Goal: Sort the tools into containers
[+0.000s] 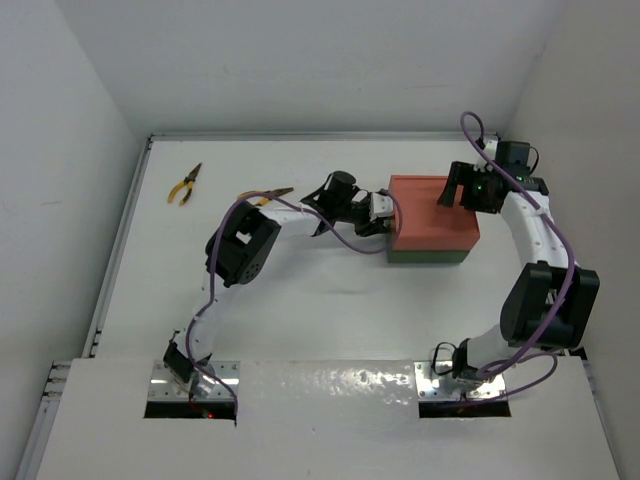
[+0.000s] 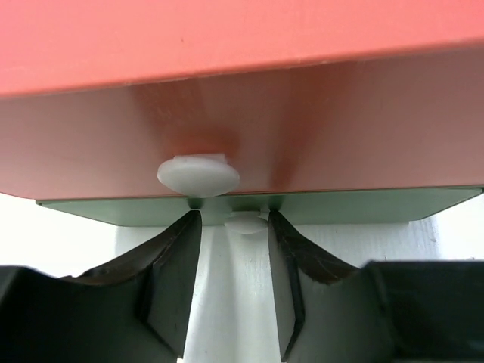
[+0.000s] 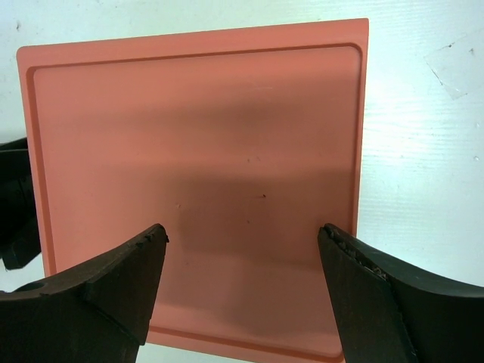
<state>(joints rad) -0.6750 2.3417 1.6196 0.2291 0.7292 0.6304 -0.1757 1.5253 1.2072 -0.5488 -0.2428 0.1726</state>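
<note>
The containers form one box: a salmon-red upper tray [image 1: 430,210] over a dark green lower tray [image 1: 430,257]. My left gripper [image 1: 383,215] is at the box's left face. In the left wrist view it [image 2: 234,215] is open, with its fingertips on either side of the green tray's [image 2: 378,203] small white knob [image 2: 246,221], below the salmon tray's [image 2: 340,128] larger white knob [image 2: 198,174]. My right gripper [image 1: 452,192] hovers wide open and empty above the salmon top [image 3: 197,151]. One pair of pliers [image 1: 185,185] lies at the far left. A second pair [image 1: 265,197] is partly hidden by the left arm. No screwdrivers show.
White walls close in the table at the back and on both sides. The left arm's elbow [image 1: 243,248] stands over the table's left middle and the right arm's elbow [image 1: 548,300] at the right.
</note>
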